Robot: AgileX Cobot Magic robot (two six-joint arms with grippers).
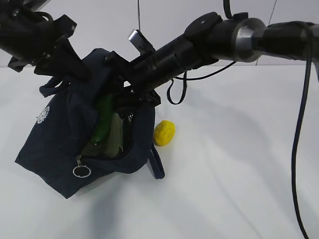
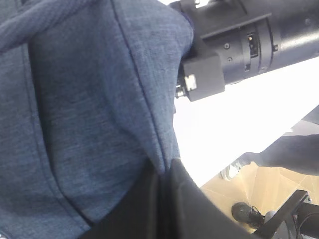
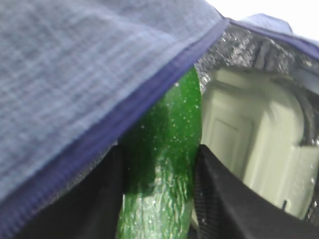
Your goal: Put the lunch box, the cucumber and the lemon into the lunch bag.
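Hidden and cut-off parts

In the exterior view the bag (image 1: 60,134) swallows both gripper tips, most of the box (image 1: 115,137) and the cucumber's (image 1: 103,119) upper end. The right wrist view crops the cucumber (image 3: 164,164) at the bottom edge and blurs the box lid (image 3: 249,144). Left wrist view: the blurred fingertips block part of the cloth.

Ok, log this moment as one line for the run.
left tool: shut on lunch bag | right tool: holding cucumber inside bag | lunch box: in | lemon: on table
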